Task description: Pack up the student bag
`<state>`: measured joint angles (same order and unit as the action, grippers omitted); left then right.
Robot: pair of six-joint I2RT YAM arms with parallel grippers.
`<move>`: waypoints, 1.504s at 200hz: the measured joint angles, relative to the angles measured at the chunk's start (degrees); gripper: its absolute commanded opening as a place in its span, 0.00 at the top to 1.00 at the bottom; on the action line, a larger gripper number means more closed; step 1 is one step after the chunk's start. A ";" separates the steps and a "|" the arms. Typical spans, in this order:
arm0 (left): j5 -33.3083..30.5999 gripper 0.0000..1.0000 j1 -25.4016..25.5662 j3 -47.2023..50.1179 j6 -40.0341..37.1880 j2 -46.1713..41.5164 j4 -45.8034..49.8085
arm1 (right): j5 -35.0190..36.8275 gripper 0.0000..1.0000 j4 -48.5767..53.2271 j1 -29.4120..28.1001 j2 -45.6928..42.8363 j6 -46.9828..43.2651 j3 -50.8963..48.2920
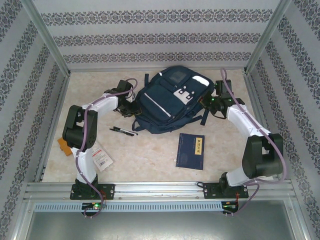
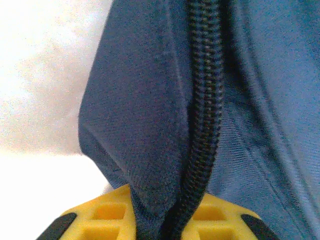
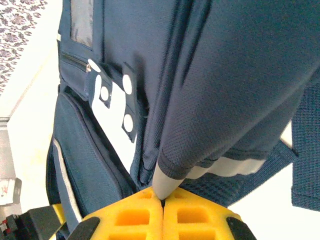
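The student bag (image 1: 167, 102), a big dark navy backpack with white patches, lies at the back middle of the table. My left gripper (image 1: 131, 107) is at its left side. In the left wrist view its yellow fingers (image 2: 107, 215) are pinched on a fold of the navy fabric (image 2: 145, 125) beside a black zipper (image 2: 202, 110). My right gripper (image 1: 206, 102) is at the bag's right side. There the yellow jaws (image 3: 163, 200) are shut on a grey-white trimmed edge (image 3: 165, 182) of the bag (image 3: 225, 75), lifting the fabric.
A flat navy book (image 1: 190, 151) lies in front of the bag. A black pen (image 1: 123, 131) rests front left of it. A white packet with red print (image 1: 102, 159) and an orange item (image 1: 64, 146) sit by the left arm. Patterned walls and metal posts enclose the table.
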<state>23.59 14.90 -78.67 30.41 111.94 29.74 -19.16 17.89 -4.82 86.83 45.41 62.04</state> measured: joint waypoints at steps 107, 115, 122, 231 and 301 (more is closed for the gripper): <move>-2.43 1.00 10.95 11.93 14.69 -20.79 -7.54 | -3.43 0.99 2.99 4.68 17.42 -2.54 15.39; -3.52 1.00 13.42 12.37 16.39 -20.48 -8.48 | -3.76 0.96 2.80 4.96 19.63 -2.84 17.20; -4.57 1.00 15.56 12.50 17.73 -20.22 -9.09 | -4.20 0.93 2.34 5.09 21.51 -3.02 18.49; -5.64 0.42 26.27 17.11 18.60 -17.44 -12.28 | -1.68 0.50 1.92 4.94 11.65 -6.97 5.68; -6.05 0.38 26.36 1.86 -14.10 -21.81 0.31 | -1.88 0.48 6.47 4.94 -15.06 -6.82 -15.47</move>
<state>17.54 41.25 -76.82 16.32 90.13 30.04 -21.04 24.36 0.12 71.77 38.59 46.57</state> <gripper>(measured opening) 0.598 0.513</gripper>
